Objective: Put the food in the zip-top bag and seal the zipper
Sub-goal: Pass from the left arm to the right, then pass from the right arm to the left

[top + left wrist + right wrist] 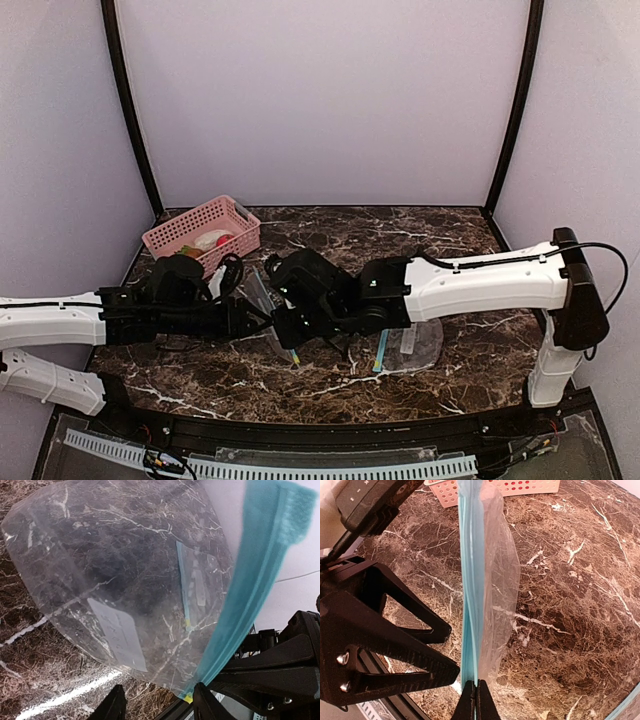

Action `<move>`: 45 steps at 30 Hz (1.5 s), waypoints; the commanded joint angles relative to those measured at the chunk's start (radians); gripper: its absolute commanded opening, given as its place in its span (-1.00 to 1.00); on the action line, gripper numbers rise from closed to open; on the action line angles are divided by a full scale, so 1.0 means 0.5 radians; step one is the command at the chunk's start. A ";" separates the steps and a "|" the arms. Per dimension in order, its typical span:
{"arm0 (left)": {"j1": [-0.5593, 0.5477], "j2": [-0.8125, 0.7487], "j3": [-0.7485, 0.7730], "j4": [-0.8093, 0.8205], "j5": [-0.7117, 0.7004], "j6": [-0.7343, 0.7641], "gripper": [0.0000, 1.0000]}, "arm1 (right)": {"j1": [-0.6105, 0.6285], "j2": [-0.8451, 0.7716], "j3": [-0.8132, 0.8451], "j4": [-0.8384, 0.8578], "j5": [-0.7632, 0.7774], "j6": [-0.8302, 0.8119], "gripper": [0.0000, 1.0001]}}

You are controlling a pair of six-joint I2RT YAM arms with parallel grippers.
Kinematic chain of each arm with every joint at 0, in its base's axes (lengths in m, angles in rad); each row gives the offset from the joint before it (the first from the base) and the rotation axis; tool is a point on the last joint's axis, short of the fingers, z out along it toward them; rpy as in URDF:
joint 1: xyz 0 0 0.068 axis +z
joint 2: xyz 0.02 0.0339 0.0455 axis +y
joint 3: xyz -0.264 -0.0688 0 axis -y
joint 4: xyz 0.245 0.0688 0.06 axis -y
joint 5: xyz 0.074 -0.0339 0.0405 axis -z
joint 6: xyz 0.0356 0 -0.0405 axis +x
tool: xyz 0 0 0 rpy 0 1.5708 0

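**Item 1, zip-top bag** (497, 575): clear film with a teal zipper strip (471, 580). It is held up on edge over the marble table (450, 250), strip upright. I judge this is so a 2nd gripper can reach the lip.

**Item 2, right gripper** (475, 694): jaws closed on the zipper strip, pinching it at the end nearest its wrist camera. It serves as my anchor for the bag.

**Item 3, left gripper** (159, 699): jaws apart, tips just beside the strip's lower corner. I see no hold on the bag. I judge it is placed there to take the other lip and pull the mouth open.

**Item 4, food** (213, 240): every piece I can make out lies in the pink basket (170, 236) at the back left, well apart from the bag. None is inside the bag, so by my reading loading has not begun.

**Item 5, spare clear bag** (418, 340): flat on the table under the right arm, not held.
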 commanded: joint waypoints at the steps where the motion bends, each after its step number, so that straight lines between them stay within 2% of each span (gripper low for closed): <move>1: -0.011 0.003 0.022 -0.104 -0.087 0.007 -0.10 | -0.008 -0.068 -0.001 0.032 0.050 0.010 -1.00; 7: -0.014 0.009 0.049 -0.058 -0.104 0.015 -0.14 | -0.007 -0.046 0.007 0.023 0.039 0.007 -1.00; 15: -0.013 -0.062 0.020 0.203 -0.132 0.024 -0.14 | -0.007 -0.035 0.012 0.001 0.046 0.013 -1.00; 20: -0.013 -0.034 0.021 0.247 -0.121 0.023 -0.08 | -0.008 -0.033 0.015 0.002 0.046 0.008 -1.00; 26: -0.014 0.037 0.035 0.235 -0.109 0.022 -0.06 | -0.008 -0.035 0.015 -0.003 0.054 0.001 -1.00; 34: -0.012 0.137 0.122 0.039 -0.157 0.078 -0.08 | -0.008 -0.036 0.017 -0.006 0.070 -0.010 -1.00; 45: -0.013 0.232 0.173 -0.051 -0.213 0.095 -0.24 | -0.006 0.016 0.056 -0.036 0.064 -0.023 -1.00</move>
